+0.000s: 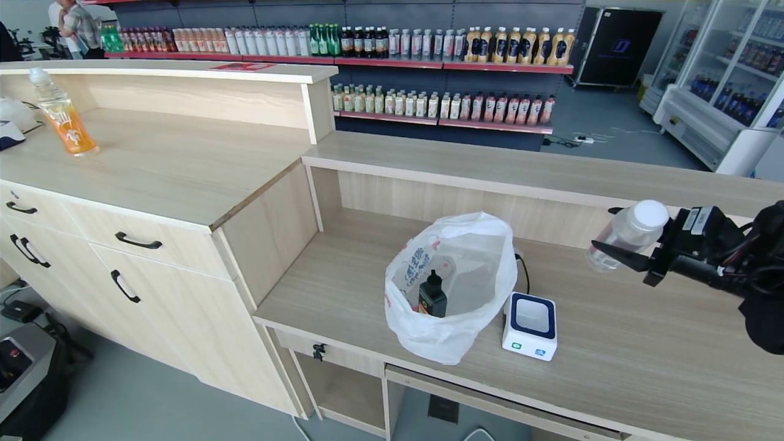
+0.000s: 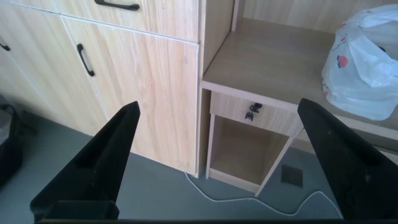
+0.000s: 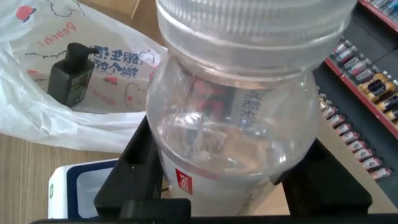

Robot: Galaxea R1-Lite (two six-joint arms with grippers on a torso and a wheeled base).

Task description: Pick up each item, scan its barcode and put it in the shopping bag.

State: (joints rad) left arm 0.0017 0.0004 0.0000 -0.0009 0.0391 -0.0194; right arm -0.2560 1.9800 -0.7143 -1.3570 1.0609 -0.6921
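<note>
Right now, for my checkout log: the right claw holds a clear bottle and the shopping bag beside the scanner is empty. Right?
Not empty: the head view shows a black pump bottle inside the shopping bag. The rest is right.

On the table [image 1: 643, 367], the scanner [image 1: 530, 326] sits just right of the shopping bag [image 1: 465, 269], perhaps touching. A pump bottle [image 1: 432, 295] stands inside.

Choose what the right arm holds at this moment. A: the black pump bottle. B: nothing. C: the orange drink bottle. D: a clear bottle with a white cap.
D: the right arm's jaws clamp a clear bottle with a white cap, while the black pump bottle sits in the bag.
</note>
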